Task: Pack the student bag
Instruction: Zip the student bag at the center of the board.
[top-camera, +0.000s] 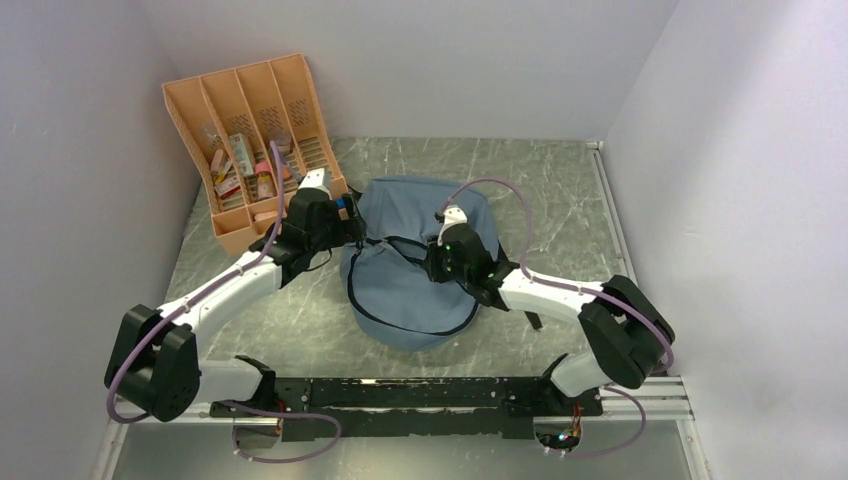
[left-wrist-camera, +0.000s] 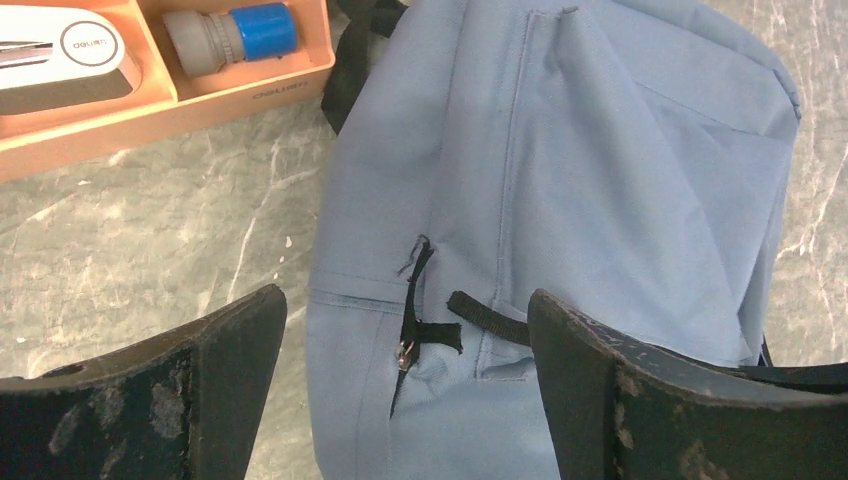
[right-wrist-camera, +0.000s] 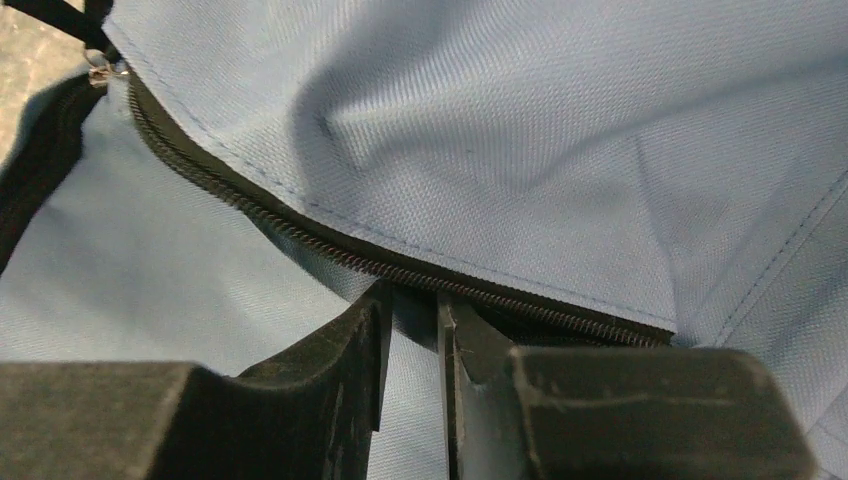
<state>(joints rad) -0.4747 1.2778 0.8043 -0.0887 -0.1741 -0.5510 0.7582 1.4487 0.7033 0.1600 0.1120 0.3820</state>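
both arms bent in over student bag (top-camera: 400, 290), left gripper (left-wrist-camera: 405, 310) spread wide, right gripper (right-wrist-camera: 412, 300) narrow at zipper (right-wrist-camera: 300, 235), hold cannot be told

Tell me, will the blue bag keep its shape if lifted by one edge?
Probably not: the student bag is soft, creased, slumped cloth, so it would likely sag. It looks nearly empty, so probably light. Pushed, it may bunch rather than slide.

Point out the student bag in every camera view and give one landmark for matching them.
Top external: the student bag lies in the middle of the picture.
Left wrist: the student bag fills the centre and right side.
Right wrist: the student bag fills nearly the whole picture.
Shared landmark: its dark zipper, visible in all three.
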